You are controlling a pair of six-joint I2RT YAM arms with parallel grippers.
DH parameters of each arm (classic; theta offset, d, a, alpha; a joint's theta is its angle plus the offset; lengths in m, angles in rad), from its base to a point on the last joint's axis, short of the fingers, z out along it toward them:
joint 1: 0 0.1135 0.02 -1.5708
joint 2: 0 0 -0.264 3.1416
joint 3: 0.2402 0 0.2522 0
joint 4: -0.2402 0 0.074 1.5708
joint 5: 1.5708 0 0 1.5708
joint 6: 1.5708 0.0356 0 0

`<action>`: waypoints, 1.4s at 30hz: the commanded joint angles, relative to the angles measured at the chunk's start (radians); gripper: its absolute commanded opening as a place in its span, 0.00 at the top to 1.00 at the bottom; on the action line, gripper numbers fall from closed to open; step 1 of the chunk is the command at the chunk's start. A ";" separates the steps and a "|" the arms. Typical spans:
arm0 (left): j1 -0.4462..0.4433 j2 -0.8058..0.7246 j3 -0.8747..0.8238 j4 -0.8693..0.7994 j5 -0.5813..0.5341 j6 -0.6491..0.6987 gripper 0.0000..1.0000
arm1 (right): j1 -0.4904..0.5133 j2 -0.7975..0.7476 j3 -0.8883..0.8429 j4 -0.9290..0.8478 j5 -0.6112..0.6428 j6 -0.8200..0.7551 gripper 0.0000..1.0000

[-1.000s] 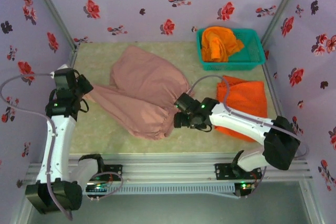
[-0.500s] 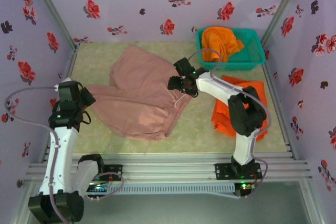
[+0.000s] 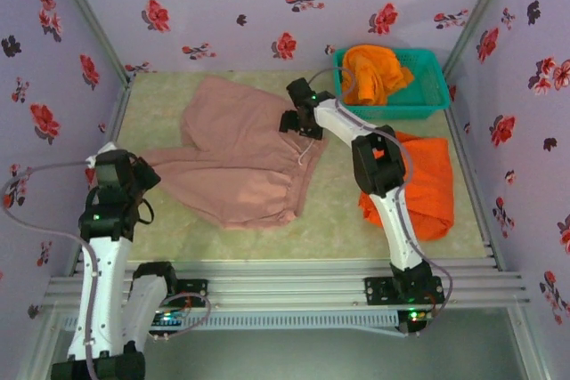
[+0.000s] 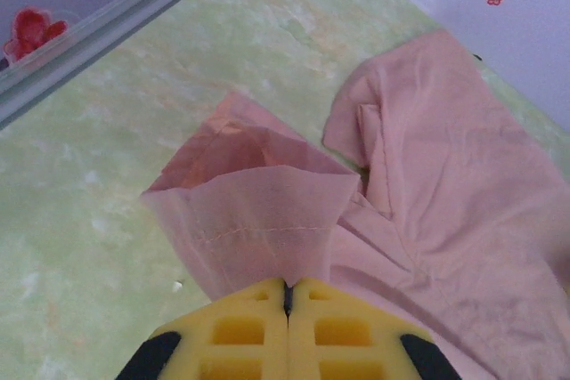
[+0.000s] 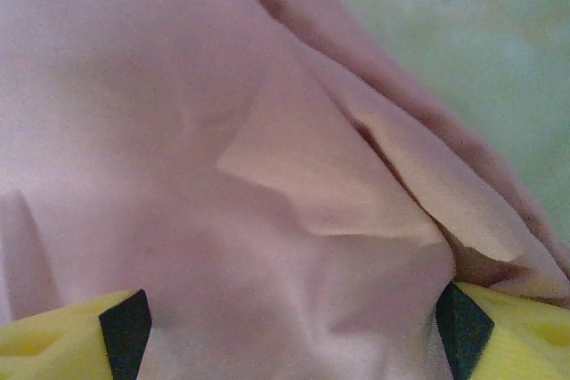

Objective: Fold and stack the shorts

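Note:
The dusty pink shorts lie spread on the green table, also seen as pink shorts in the left wrist view. My left gripper is at their left end, shut above a leg hem; the closed yellow left gripper holds nothing. My right gripper sits on the shorts' far right part, open, with pink cloth filling the gap of the right gripper. One orange pair of shorts lies on the table at right; another orange pair is in the basket.
A teal mesh basket stands at the back right corner. Flowered walls close in the left, back and right sides. A metal rail runs along the near edge. Bare table shows in front of the pink shorts.
My right gripper swept from the shorts' near right edge toward the back, and the pink cloth now lies flatter. My left gripper drew back toward the near left, holding nothing.

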 commanded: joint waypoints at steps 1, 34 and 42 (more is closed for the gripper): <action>-0.035 -0.029 -0.031 -0.036 -0.007 -0.058 1.00 | -0.030 0.131 0.220 -0.150 0.047 -0.070 0.14; -0.174 0.029 -0.086 0.046 -0.091 -0.072 1.00 | 0.401 -1.060 -1.223 0.293 0.241 -1.402 0.31; -0.174 0.027 -0.086 0.049 -0.086 -0.073 1.00 | 0.404 -1.019 -1.355 0.521 0.243 -1.499 0.39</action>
